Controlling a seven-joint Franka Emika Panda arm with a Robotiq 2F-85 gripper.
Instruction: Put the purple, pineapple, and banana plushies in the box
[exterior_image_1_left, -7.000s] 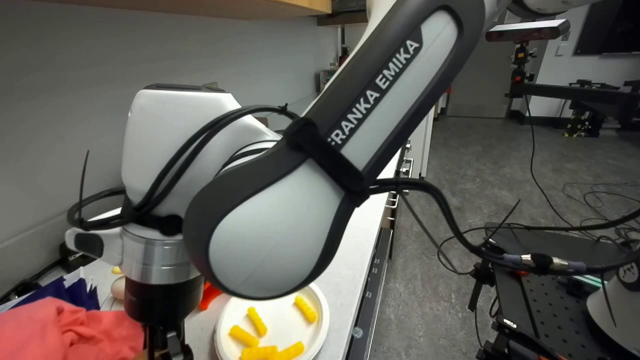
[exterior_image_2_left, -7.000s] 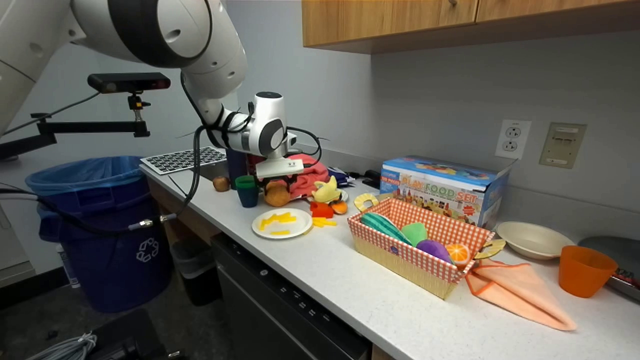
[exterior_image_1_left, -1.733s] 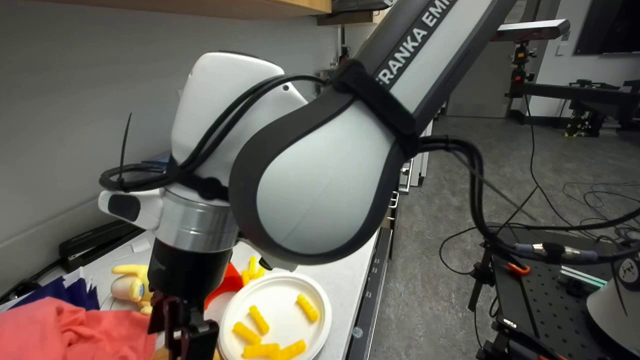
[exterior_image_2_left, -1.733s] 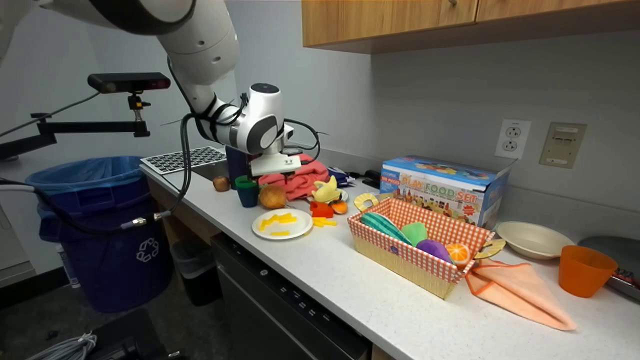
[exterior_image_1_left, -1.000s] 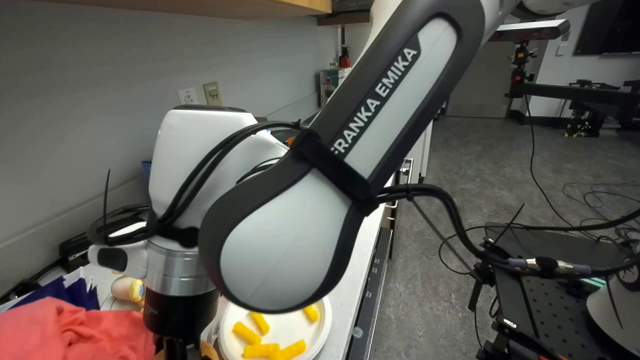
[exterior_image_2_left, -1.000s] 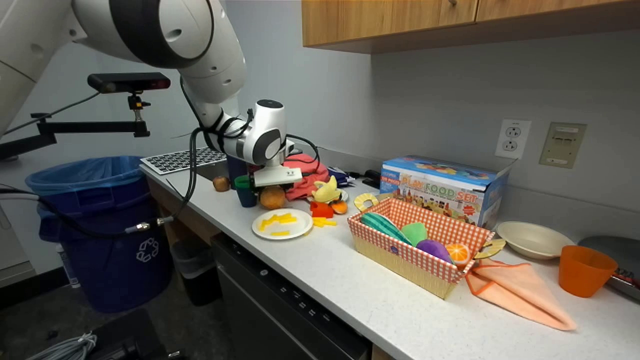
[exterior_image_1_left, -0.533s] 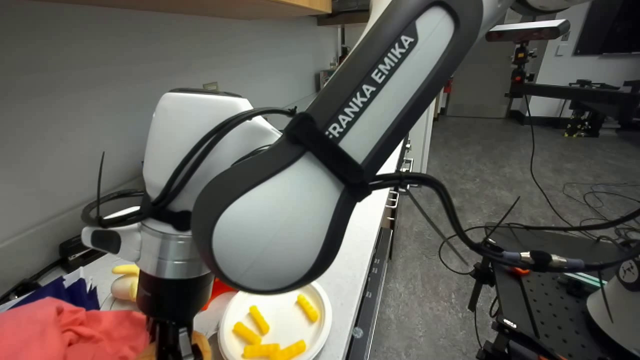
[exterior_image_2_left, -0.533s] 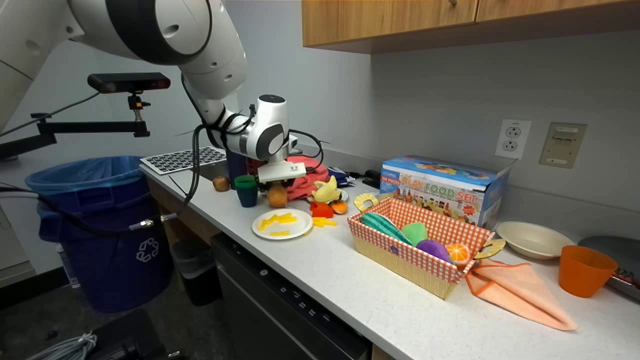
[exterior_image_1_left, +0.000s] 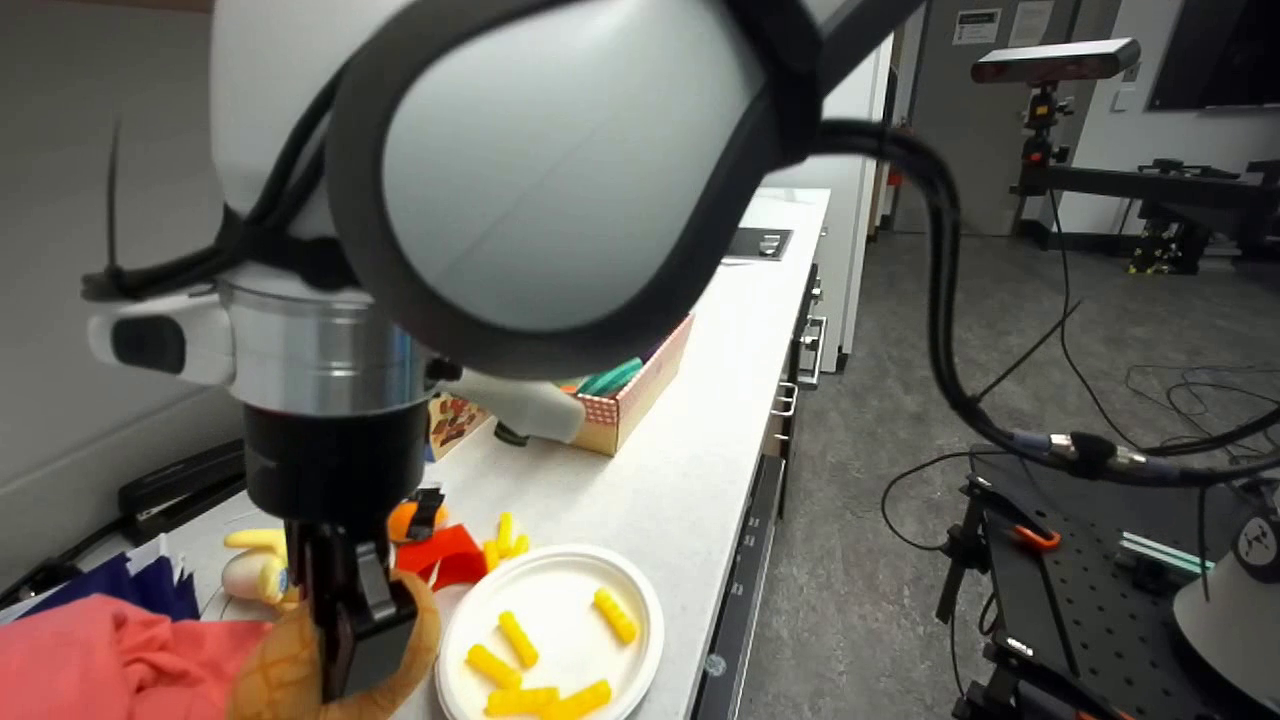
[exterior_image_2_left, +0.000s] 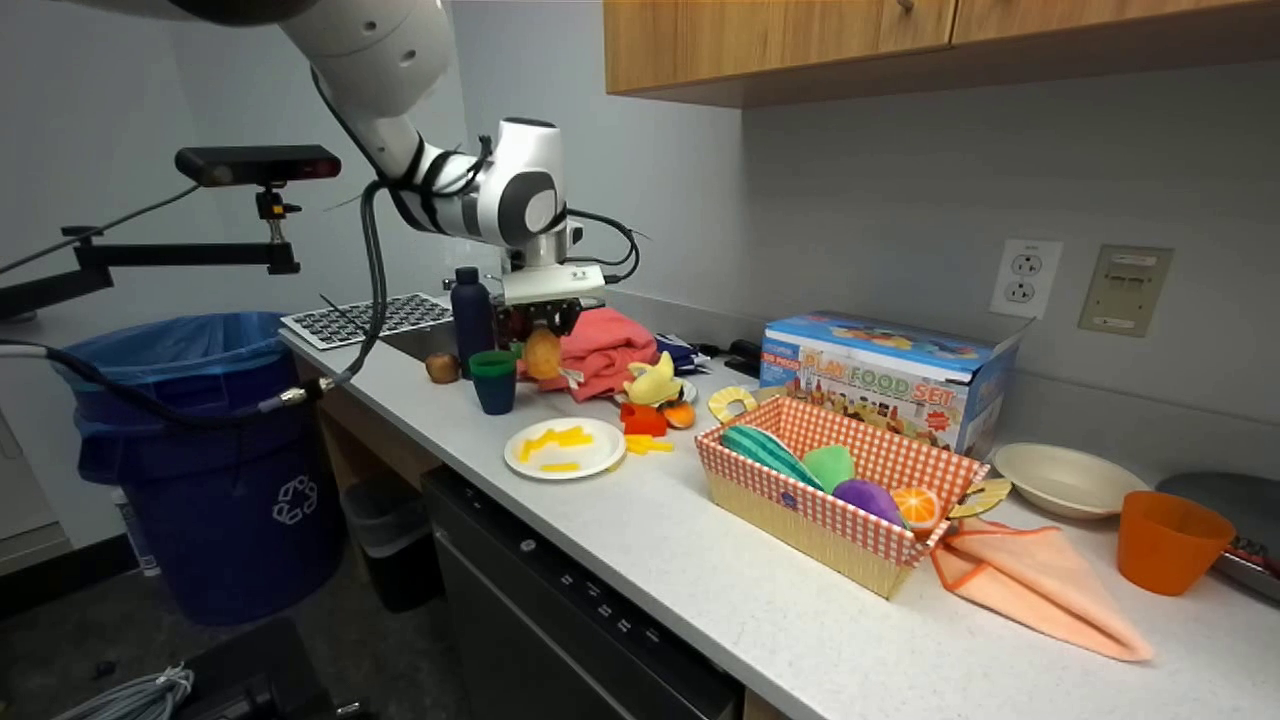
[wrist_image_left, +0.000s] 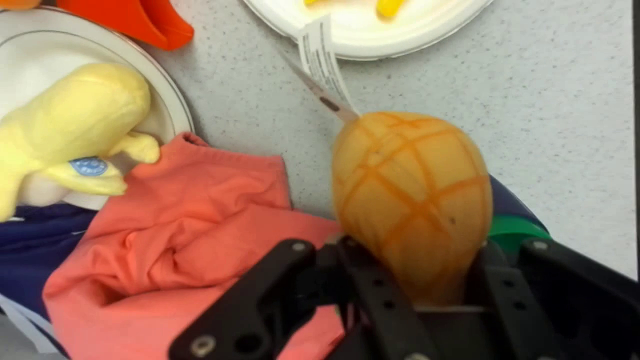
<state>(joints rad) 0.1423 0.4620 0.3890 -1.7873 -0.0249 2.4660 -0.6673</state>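
In the wrist view, the pineapple plushie (wrist_image_left: 412, 200) and the banana plushie (wrist_image_left: 75, 120) look like soft cloth. The pink cloth (wrist_image_left: 175, 255) at the lower left is wrinkly and matt. In both exterior views, the box (exterior_image_2_left: 800, 535) has smooth, straw-patterned sides and a cloth-patterned rim. In an exterior view, the orange cup (exterior_image_2_left: 1168, 550) at the lower right looks like smooth plastic.

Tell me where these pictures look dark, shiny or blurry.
In an exterior view, the wall beneath the wooden cabinet looks shaded; in an exterior view, the silvery wrist collar gleams; in the wrist view, the tag on the pineapple plushie shows lettering too fuzzy to read.
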